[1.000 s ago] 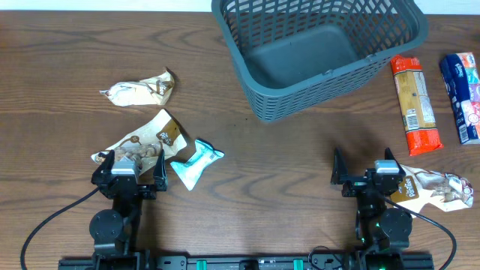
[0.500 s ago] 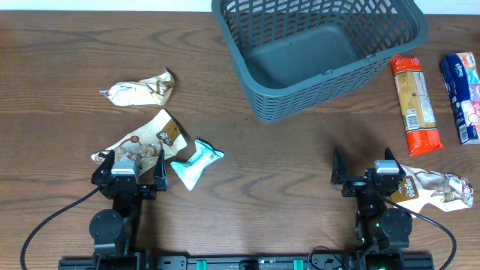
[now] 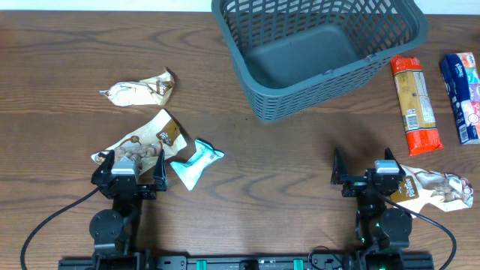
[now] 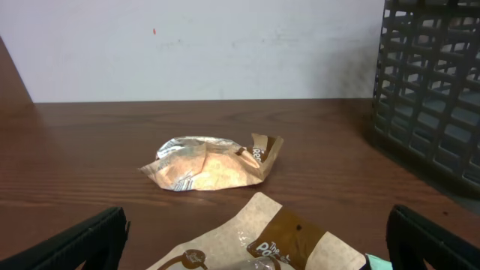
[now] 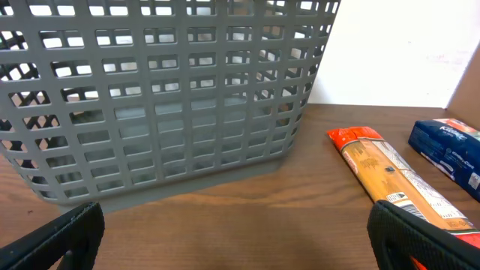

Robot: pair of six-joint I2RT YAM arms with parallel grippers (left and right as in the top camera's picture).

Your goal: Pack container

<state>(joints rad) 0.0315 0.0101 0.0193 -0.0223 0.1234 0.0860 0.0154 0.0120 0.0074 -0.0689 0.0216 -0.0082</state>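
Note:
The grey-blue lattice container stands empty at the back, right of centre; it also shows in the left wrist view and the right wrist view. My left gripper is open and empty, low at the front left, over the near end of a beige-and-brown snack packet, which shows between its jaws. My right gripper is open and empty at the front right, facing the container, with bare table between its jaws in the right wrist view.
A crumpled beige packet lies at the left. A teal-and-white packet lies beside the left gripper. A long orange pack and a blue pack lie right of the container. Another beige packet lies by the right gripper.

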